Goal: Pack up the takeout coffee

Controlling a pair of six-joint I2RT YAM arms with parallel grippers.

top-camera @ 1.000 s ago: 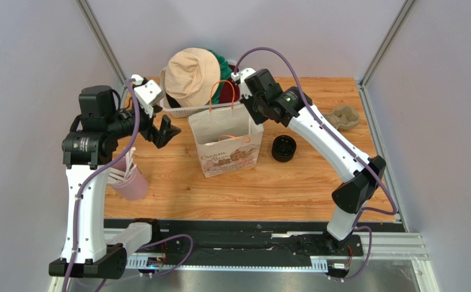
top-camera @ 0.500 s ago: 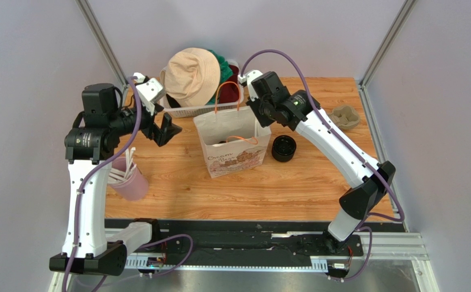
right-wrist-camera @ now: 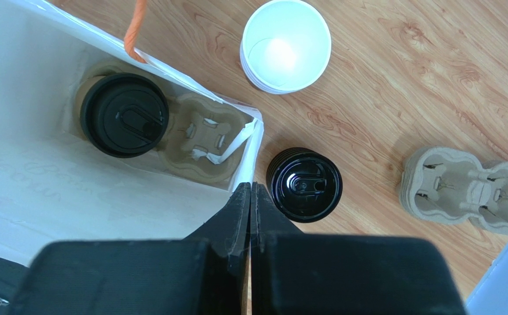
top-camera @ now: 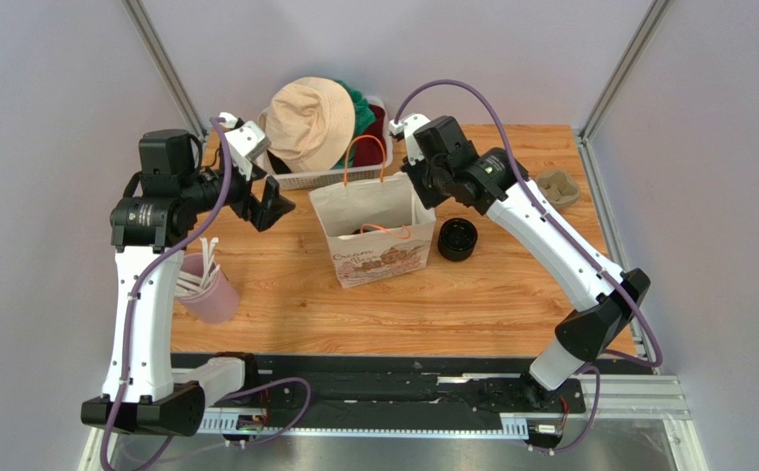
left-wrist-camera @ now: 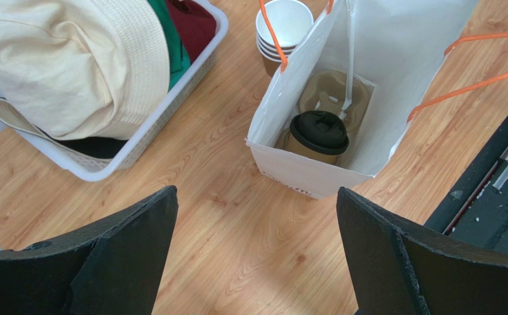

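The paper bag (top-camera: 373, 231) has shifted right and stands squarer, its side rim pinched in the right pincer (right-wrist-camera: 250, 190). The left pincer (top-camera: 267, 208), spread wide, has kept its height beside the bag. The coffee cup (left-wrist-camera: 315, 134) sits inside the bag, below both pincers, so packing looks done. Its brown sides are mostly hidden.

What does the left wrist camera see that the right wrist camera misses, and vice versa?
Only the left wrist: the white basket with the beige hat, and the open left hand. Only the right wrist: the loose black lids, the spare cup carrier, and the right hand shut on the paper bag. Both: the takeout coffee inside that bag, and the stacked empty cups.
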